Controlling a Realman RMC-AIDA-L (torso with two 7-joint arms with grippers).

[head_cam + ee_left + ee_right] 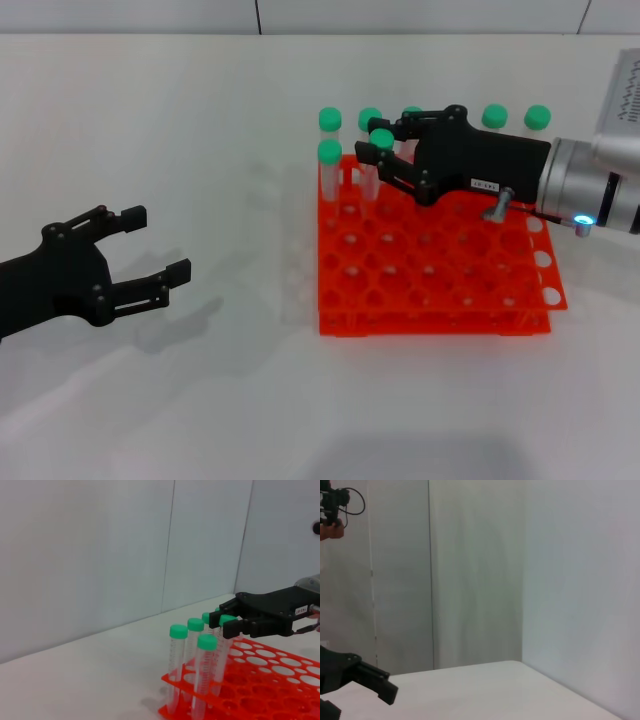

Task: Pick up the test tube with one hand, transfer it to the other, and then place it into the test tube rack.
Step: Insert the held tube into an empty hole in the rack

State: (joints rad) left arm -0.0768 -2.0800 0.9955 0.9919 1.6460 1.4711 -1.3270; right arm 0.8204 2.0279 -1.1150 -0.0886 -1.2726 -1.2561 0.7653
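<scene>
My right gripper (381,142), black with a small white label, reaches over the back left of the orange-red test tube rack (440,290). Its fingers are shut on a clear test tube (381,138) with a green cap, which stands upright with its lower end in the rack. The left wrist view shows the same grip (226,622) on the tube (227,620) above the rack (270,680). My left gripper (158,243), plain black, hovers open and empty over the table well left of the rack.
Several other green-capped tubes stand along the rack's back row and left corner, such as one (329,152) right beside the held tube and one (537,117) at the far right. The white table (200,130) spreads around the rack.
</scene>
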